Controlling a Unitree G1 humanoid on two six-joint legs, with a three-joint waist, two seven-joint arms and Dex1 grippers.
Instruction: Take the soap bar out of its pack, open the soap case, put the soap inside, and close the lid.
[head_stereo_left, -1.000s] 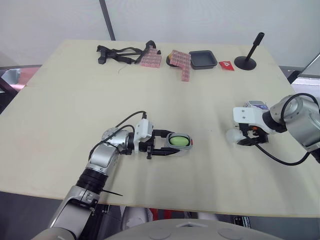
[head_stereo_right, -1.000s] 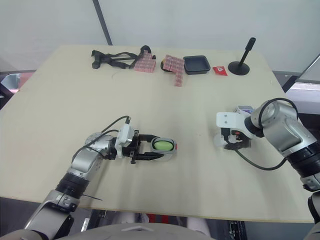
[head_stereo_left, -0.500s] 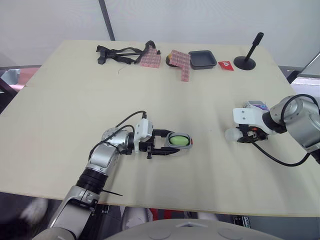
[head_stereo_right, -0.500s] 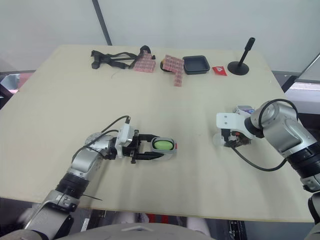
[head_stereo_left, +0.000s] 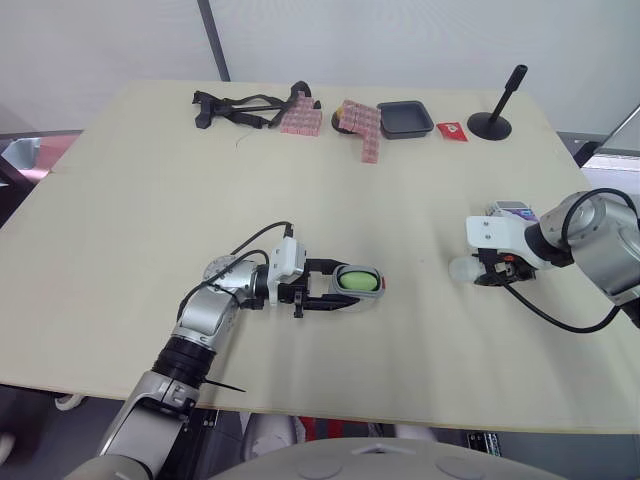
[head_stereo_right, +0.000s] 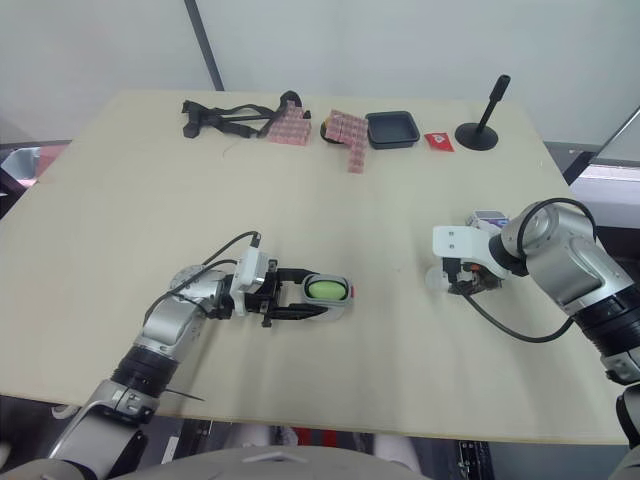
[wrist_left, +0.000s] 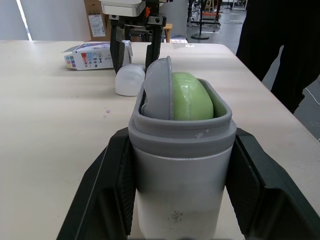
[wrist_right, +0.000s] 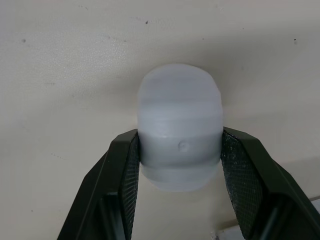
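Beige table (head_stereo_left: 150, 180) — left fingers (wrist_left: 107, 195) clamp case (wrist_left: 182, 165) with green soap (wrist_left: 192, 102) inside; right fingers (wrist_right: 120, 185) clamp lid (wrist_right: 180, 135)

A robot lab: a pale worktop (head_stereo_left: 120, 200) against white partition walls (head_stereo_left: 400, 40), and, far beyond the left pincer (head_stereo_left: 342, 289), a cardboard box (wrist_left: 92, 17), equipment stands (wrist_left: 201, 31) and a standing person (wrist_left: 280, 50).

My left tool (head_stereo_right: 318, 297) lies low on the bench (head_stereo_right: 130, 210), its two black fingers clasping the grey soap case (head_stereo_right: 345, 288), which is open with the green soap (head_stereo_right: 320, 289) inside. My right tool (head_stereo_right: 452, 281) is well apart from it, down at the white lid (head_stereo_right: 434, 279) on the bench, and the soap pack (head_stereo_right: 487, 217) lies just beyond that tool.
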